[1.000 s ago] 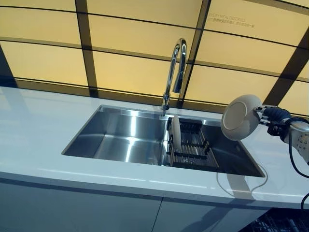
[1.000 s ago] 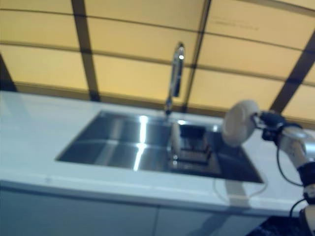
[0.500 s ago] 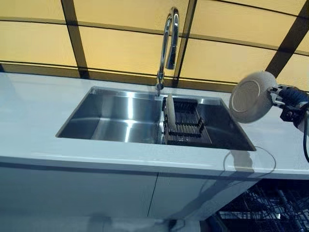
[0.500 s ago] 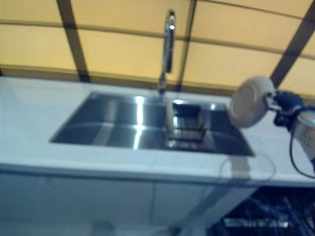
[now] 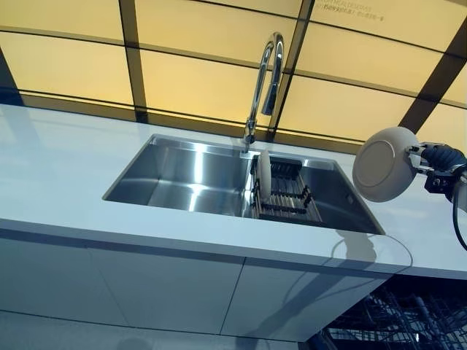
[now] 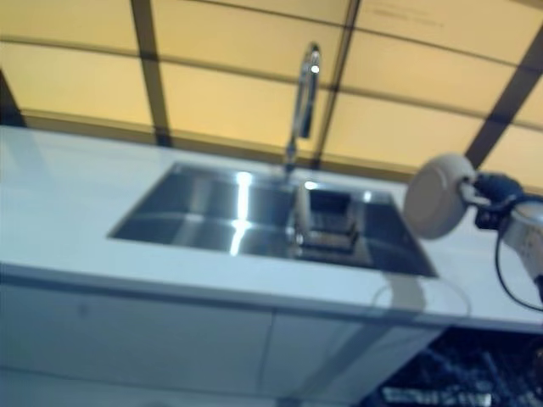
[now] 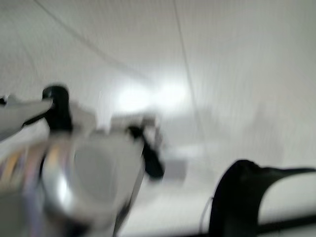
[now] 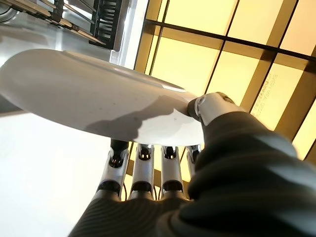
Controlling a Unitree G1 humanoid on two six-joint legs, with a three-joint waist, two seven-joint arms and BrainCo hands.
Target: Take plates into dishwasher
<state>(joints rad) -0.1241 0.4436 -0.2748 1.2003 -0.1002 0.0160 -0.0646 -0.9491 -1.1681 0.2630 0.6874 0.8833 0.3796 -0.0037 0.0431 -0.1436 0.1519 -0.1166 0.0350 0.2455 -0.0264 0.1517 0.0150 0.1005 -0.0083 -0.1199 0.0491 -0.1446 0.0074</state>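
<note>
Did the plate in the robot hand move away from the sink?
Yes. The plate in the right robot hand went right: it covered the sink's right end before, and now hangs past its right corner, over the counter.

we cannot make out the left robot hand in its wrist view: it is a smear, its fingers unreadable. the right robot hand is cut by the frame edge, and its fingertips vanish behind the plate. the dishwasher rack shows only partly below the tabletop.
</note>
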